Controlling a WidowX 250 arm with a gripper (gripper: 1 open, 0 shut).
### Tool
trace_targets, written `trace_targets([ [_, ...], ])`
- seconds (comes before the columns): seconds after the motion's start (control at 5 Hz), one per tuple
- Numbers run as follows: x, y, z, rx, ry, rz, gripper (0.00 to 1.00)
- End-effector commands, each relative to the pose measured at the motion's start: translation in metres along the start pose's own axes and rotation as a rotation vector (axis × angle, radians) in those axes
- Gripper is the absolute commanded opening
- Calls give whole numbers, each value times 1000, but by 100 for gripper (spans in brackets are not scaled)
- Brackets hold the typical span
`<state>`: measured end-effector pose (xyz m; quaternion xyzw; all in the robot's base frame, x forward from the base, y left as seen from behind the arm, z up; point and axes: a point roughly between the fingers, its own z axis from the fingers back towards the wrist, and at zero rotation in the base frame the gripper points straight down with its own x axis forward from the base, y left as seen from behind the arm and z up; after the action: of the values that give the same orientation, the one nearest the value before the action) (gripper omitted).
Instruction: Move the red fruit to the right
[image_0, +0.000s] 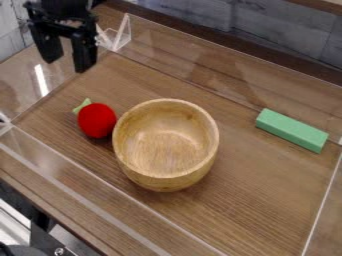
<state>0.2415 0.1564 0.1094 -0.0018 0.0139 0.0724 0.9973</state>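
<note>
At the upper left of your view, the black robot gripper (66, 56) hangs above the brown wood-grain tabletop (214, 90), its two dark fingers (84, 55) pointing downward with a clear gap between them; the jaws stand open and hold nothing. Below and slightly to the right of the gripper, well apart from it, you see the small bright red rounded toy fruit (95, 120) with a little green leafy top, resting on the tabletop. It lies just beside the left outer wall of the round light wooden bowl (166, 144); whether the two touch cannot be told from this angle. The bowl stands upright near the centre of the work area, its hollow showing only bare wood grain. Toward the right edge, well apart from the bowl, you find the flat green rectangular block (291, 129), lying flat and angled slightly across the tabletop. A clear plastic barrier (322, 215) rims the work area along its near and right sides, and a small transparent stand (116, 35) sits on the tabletop just to the right of the gripper.
</note>
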Motion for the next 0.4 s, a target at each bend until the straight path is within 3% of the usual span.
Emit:
trace_targets([
  [0.0, -3, -6, -6, 12, -33, 30, 100],
  [0.2, -7, -18, -20, 10, -38, 39, 100],
])
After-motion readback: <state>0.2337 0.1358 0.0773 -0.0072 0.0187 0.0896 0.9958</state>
